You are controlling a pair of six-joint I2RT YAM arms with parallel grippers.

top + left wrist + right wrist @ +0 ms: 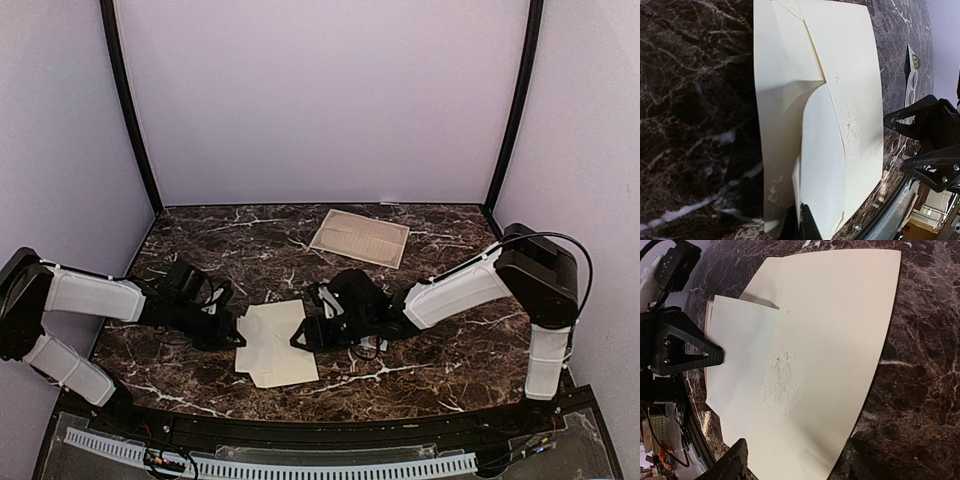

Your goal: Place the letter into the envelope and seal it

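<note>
Envelope (275,345) lies flat on the marble desk (200,240), near the front edge & about centre, between the two arms, cream face up, no print. Its surface is scuffed/wrinkled in a patch near the middle. L claw (235,330) is at the envelope's left edge, closed, tips together. In the L wrist view one paper layer curves up off the rest & runs in between the tips, so it looks nipped there. Whether that layer is the flap or a separate sheet, can't tell. R claw (300,338) is at the opposite (right) edge, open. In the R wrist view its fingers (737,460) stand wide apart with the envelope's edge below the gap. Can't tell if they touch the paper. The two claws face each other across the envelope, apart. A tan printed sheet (360,238) lies flat further back, right of centre, well apart from the envelope. A small white strip w/ round dots (912,75) lies on the desk beyond the envelope's right edge, near the R claw, not touching the envelope.
</note>
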